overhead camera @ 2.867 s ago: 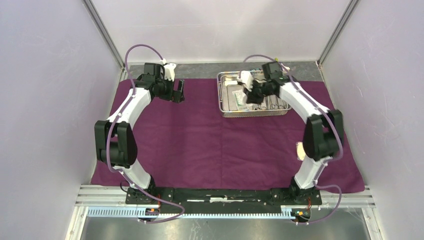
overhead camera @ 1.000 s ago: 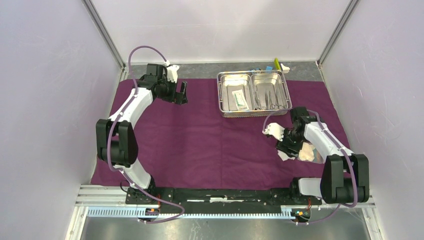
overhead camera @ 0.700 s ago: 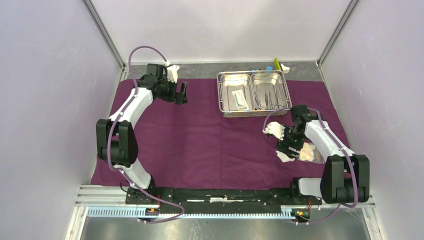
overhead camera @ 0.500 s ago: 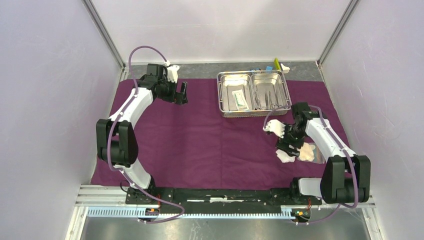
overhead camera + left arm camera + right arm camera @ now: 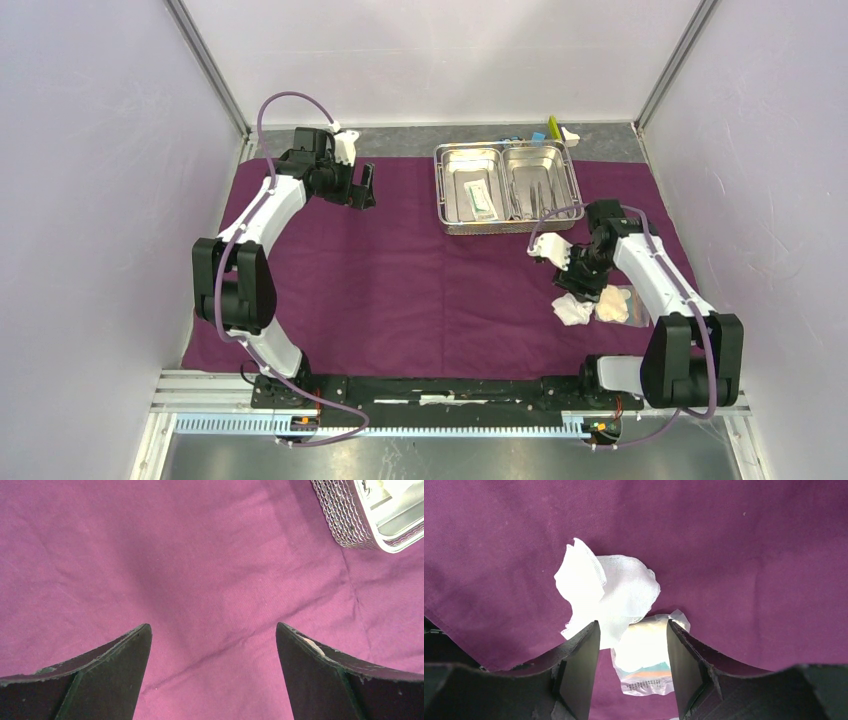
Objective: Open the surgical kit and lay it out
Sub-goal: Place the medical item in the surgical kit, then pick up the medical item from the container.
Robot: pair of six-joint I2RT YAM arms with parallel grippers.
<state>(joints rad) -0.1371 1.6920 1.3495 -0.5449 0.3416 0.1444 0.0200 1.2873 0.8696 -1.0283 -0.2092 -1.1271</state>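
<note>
The plum-purple cloth (image 5: 420,270) lies spread over the table. At its far edge, right of centre, stands the steel tray (image 5: 443,190), with a white flat packet (image 5: 478,198) in its left compartment and slim steel instruments (image 5: 540,198) in its right one. My right gripper (image 5: 575,283) hovers open just above a crumpled gauze pad (image 5: 573,309) and a clear wrapped pack (image 5: 612,303). In the right wrist view the gauze pad (image 5: 609,592) and the wrapped pack (image 5: 646,665) lie on the cloth below my right gripper (image 5: 632,622), neither one held. My left gripper (image 5: 362,192) is wide open over bare cloth (image 5: 200,555).
A small blue block (image 5: 515,138), a yellow-green block (image 5: 552,128) and a small white piece (image 5: 570,133) lie on the grey strip behind the tray. The tray's mesh corner (image 5: 350,515) shows at the upper right of the left wrist view. Walls close three sides.
My right gripper has moved down and away from the tray, leaving the gauze pad on the cloth beside the wrapped pack. The left arm has not moved.
</note>
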